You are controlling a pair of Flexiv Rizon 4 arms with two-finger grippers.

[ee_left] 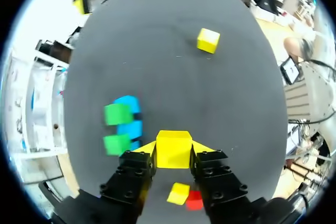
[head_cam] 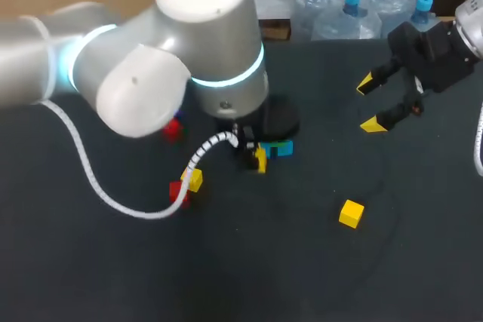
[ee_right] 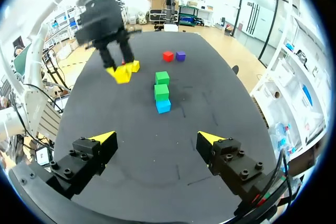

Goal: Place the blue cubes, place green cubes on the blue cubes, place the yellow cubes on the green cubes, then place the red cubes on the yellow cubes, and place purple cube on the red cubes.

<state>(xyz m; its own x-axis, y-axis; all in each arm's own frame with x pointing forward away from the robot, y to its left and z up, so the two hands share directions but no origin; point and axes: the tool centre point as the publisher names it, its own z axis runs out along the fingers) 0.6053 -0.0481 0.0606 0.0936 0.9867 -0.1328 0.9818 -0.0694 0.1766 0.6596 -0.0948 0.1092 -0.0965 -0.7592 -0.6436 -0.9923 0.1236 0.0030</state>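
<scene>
My left gripper (ee_left: pixel 174 153) is shut on a yellow cube (ee_left: pixel 173 142) and holds it above the table. Beside it two green cubes (ee_left: pixel 116 114) (ee_left: pixel 116 144) sit on blue cubes (ee_left: pixel 129 125), seen in the head view as a blue and green cluster (head_cam: pixel 278 147). Under the left gripper lie another yellow cube (ee_left: pixel 178 193) and a red cube (ee_left: pixel 195 200), touching each other. A third yellow cube (head_cam: pixel 351 213) lies alone toward the right front. A red cube (ee_right: pixel 167 55) and a purple cube (ee_right: pixel 180 55) sit side by side beyond the stacks. My right gripper (head_cam: pixel 370 103) hangs open and empty at the right rear.
My left arm's big elbow (head_cam: pixel 189 43) covers much of the table's left rear in the head view. A white coiled cable (head_cam: pixel 98 182) droops from it over the table's left part.
</scene>
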